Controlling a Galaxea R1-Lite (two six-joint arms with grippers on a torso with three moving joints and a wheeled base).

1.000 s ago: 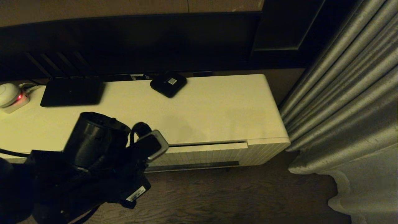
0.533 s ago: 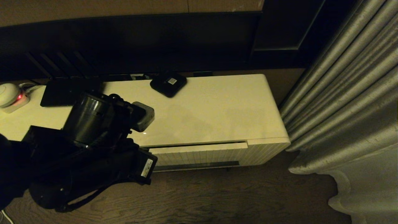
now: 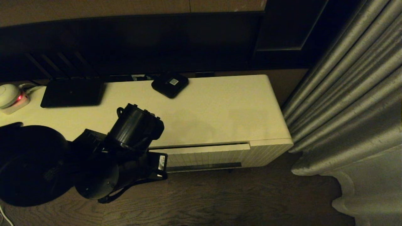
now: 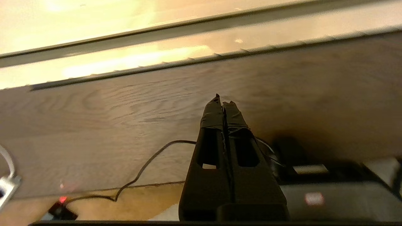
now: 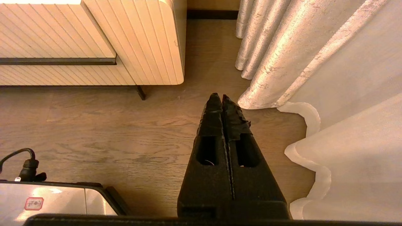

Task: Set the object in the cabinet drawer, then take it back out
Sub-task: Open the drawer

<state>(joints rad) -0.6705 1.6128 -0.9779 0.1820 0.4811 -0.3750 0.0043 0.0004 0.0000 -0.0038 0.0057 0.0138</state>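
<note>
Hovering at 7 o'clock of cabinet drawer (image 3: pixel 204 155), left gripper (image 4: pixel 223 102) pressed together (empty); risk: fingertips skidding off ribbed front.

A home living room, dimly lit: a low cream cabinet (image 3: pixel 201 106) with a ribbed front sits on the wood floor (image 3: pixel 235 197), a router (image 3: pixel 72 92) at ten o'clock, heavy curtains (image 3: pixel 348 103) at three o'clock.

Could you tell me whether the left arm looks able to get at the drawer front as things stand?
Probably yes. The left tool, shut and empty, hangs over bare floor just in front of the cabinet drawer, with nothing between them. The drawer looks closed or nearly so, and the tool would need to open first.
</note>
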